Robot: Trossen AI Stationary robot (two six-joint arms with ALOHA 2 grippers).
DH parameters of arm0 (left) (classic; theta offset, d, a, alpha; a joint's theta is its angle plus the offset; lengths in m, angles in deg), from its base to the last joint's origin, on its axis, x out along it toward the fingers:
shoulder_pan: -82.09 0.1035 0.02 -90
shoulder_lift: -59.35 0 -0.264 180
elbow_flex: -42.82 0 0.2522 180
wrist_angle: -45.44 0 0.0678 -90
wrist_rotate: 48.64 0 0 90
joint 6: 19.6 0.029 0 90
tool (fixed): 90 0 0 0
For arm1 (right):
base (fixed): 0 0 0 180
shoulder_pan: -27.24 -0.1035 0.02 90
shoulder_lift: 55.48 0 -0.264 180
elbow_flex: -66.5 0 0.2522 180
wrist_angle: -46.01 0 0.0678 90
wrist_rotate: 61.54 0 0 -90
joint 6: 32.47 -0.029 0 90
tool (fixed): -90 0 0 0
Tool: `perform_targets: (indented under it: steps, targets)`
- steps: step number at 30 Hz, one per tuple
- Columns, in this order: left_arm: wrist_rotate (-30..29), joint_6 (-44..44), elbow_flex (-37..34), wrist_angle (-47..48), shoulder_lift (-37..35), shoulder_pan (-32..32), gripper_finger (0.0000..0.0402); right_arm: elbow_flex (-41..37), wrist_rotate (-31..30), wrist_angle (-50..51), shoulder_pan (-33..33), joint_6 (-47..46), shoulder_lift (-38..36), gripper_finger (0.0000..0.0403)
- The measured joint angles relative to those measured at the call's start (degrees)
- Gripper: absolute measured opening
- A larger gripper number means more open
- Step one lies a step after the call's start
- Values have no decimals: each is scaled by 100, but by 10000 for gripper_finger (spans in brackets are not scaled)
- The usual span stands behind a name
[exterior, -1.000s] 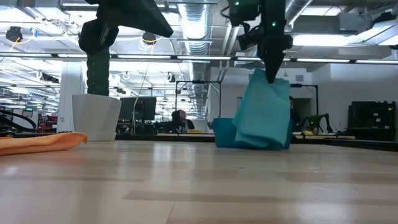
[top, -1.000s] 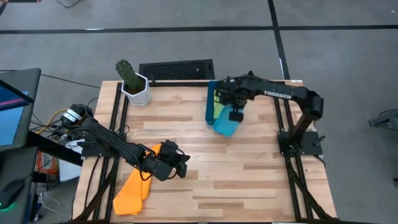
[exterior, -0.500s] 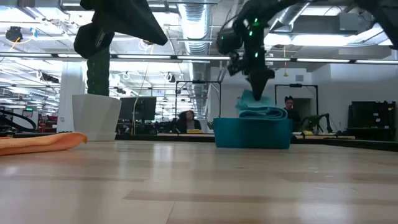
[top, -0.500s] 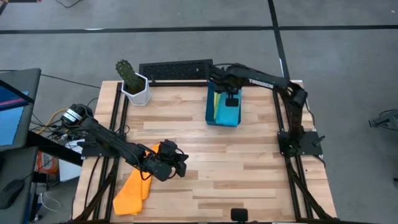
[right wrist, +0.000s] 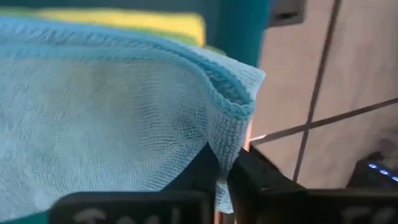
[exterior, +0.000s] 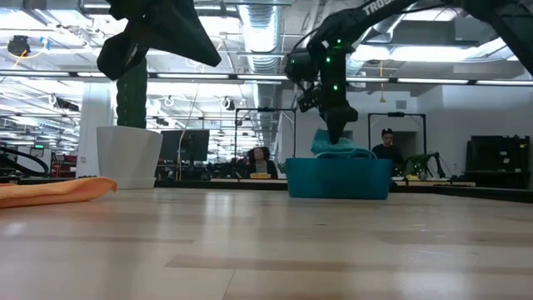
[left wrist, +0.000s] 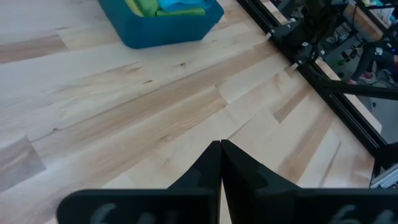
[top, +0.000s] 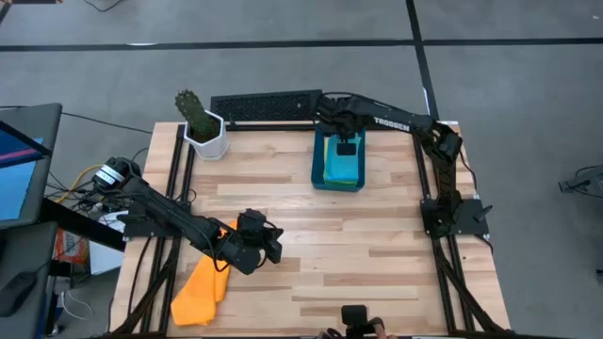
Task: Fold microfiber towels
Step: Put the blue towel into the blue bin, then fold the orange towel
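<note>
- Right end effector (right wrist: 222, 167) over bin (top: 317, 177), pinching blue towel (right wrist: 106, 106) lying inside.
- Left end effector (left wrist: 221, 147) pressed together, empty, above counter (top: 377, 245) beside orange towel (top: 200, 290).

Light blue microfiber towel (top: 341, 166): folded, on top of the stack in the bin, far right part of the surface; one hemmed edge pinched between the right gripper's (right wrist: 222, 167) jaws. Yellow towel (right wrist: 149, 23) beneath it. Orange towel (top: 201, 286): crumpled, near left corner.
</note>
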Motion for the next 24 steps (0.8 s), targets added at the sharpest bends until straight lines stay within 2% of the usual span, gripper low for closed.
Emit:
perform_targets:
  steps: [8,11,14,17,20,24]
  targets:
    - [77,299,0,11,0,0,49,369,-96,156,75,-74,-19,203]
    - [692,490,0,273,-89,4,72,676,8,276,106,-398,-30,245]
    - [1606,403,0,1106,-363,-67,86,994,600,465,148,-776,-267,259]
    - [2106,-202,0,2107,-730,-382,93,1227,1190,501,131,-1315,-772,259]
    - [2239,-1154,4,2952,-1081,-910,98,1234,1658,564,57,-1818,-1343,258]
    - [2060,-2755,-9,4057,-1184,-1809,103,1236,1707,789,-120,-2366,-2048,258]
